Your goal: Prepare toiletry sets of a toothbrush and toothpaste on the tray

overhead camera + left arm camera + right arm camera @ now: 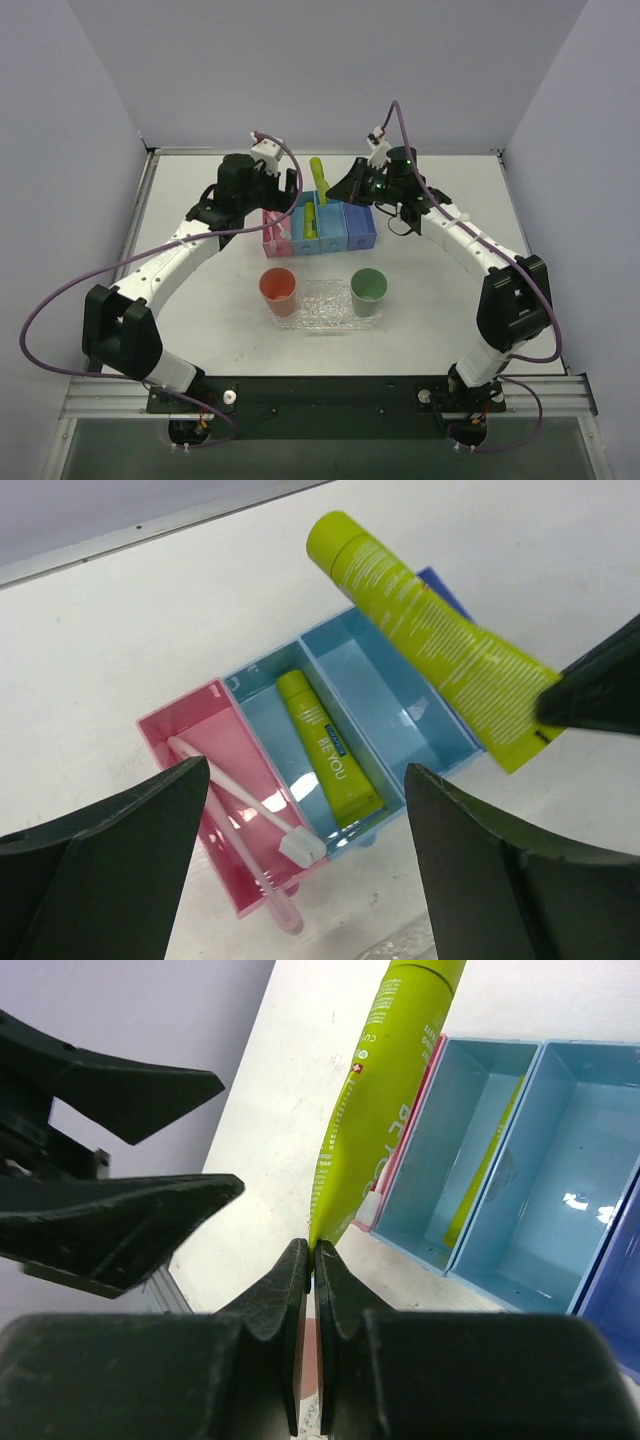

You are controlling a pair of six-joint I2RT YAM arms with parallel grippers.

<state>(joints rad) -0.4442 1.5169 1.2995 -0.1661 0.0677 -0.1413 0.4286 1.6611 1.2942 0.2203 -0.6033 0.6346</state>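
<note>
The toothpaste is being gripped by the right fingers, which are pressed almost fully together on the flat crimped end of the tube, with only a thin slit between them. The body of the tube is pointing ahead of the fingertips, with the cap end farthest from them, and it is hanging free above the row of bins, apparently touching nothing else. The step in hand is judged to be the carrying of this tube to the tray. The pinch should not be loosened on the way, because so little of the tube is being clamped and the long free part could swing or slip. The tube should be lowered close to the tray, at the green cup or the orange cup, before the fingers are opened; whether it belongs inside a cup or beside one cannot be told. The left fingers are being held wide apart, with nothing between them. The toothbrush is lying below them in the pink bin, nearer to the finger on the left of that view. A second tube is lying in the blue bin under the gap.
</note>
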